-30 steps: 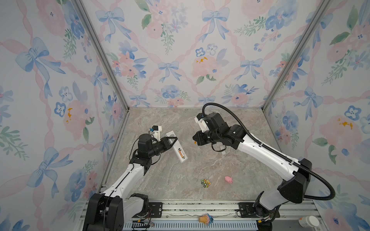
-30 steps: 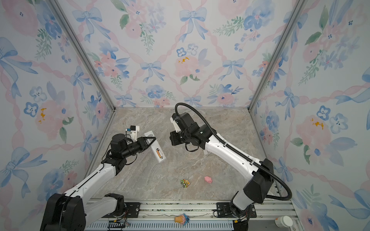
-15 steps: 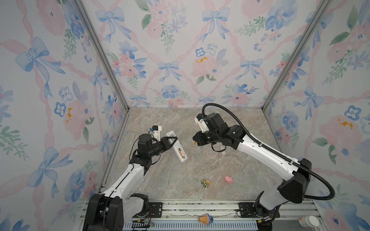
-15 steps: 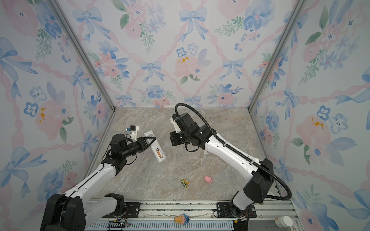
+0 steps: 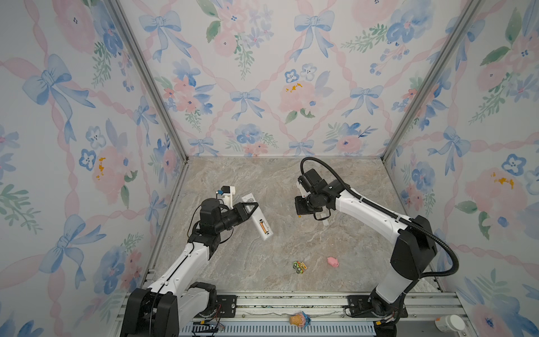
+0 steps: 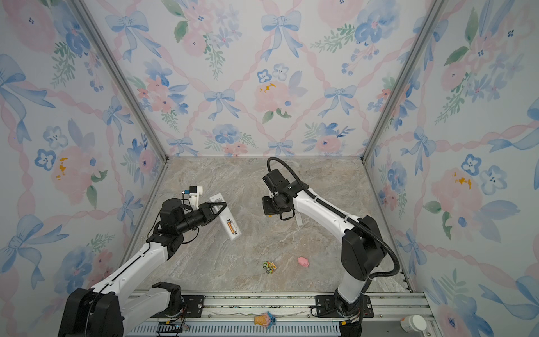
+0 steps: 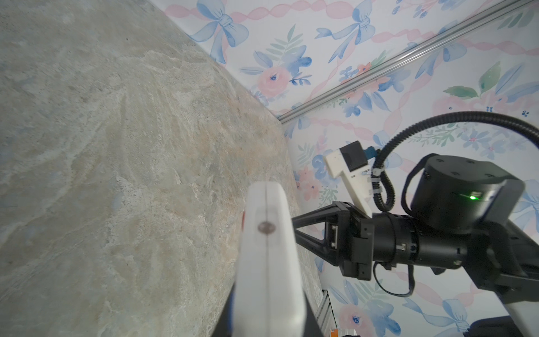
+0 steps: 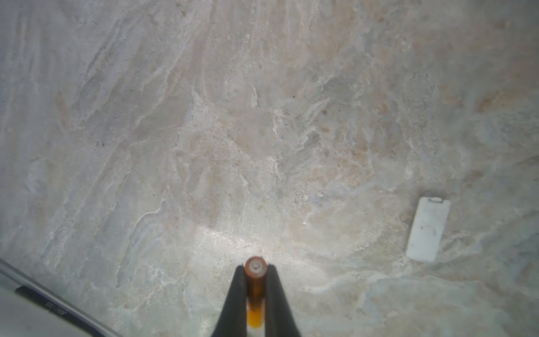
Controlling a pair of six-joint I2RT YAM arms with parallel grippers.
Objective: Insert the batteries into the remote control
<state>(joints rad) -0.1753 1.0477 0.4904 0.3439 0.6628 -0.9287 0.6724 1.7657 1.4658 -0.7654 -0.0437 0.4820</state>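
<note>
**One battery seated, one in the claw**

Clamped tight in the left claw [image 5: 253, 206]: the remote [image 5: 257, 218], gripped near its far, labelled end, back side up, free end slanting toward the front of the desk [image 5: 262, 181]. Hard to tell whether that free end touches the stone. In the open compartment near the free end, a seated battery [image 5: 263, 227], orange, lying along the slot (plain in both top views). Pinched crosswise in the right claw [image 8: 255, 271]: the other battery [image 8: 255, 291], one end face turned to the wrist camera. Well apart from the remote, off to its right, over bare stone.

Left arm stretched forward and low, wrist rolled so the claw lies sideways. Right arm reaching in from the right, wrist bent downward, black hose [image 5: 326, 169] looping over it.

Remote: slim white plastic bar with rounded edges, and a seam and small dark dot on its end face in the left wrist view. Desk: matte, marbled beige-grey. Flat white cover [image 8: 427, 229] lying on the desk near the right claw. Nearer the front, a pink pig toy [image 5: 332, 261] and a small green-and-orange toy car [image 5: 299, 266].
</note>
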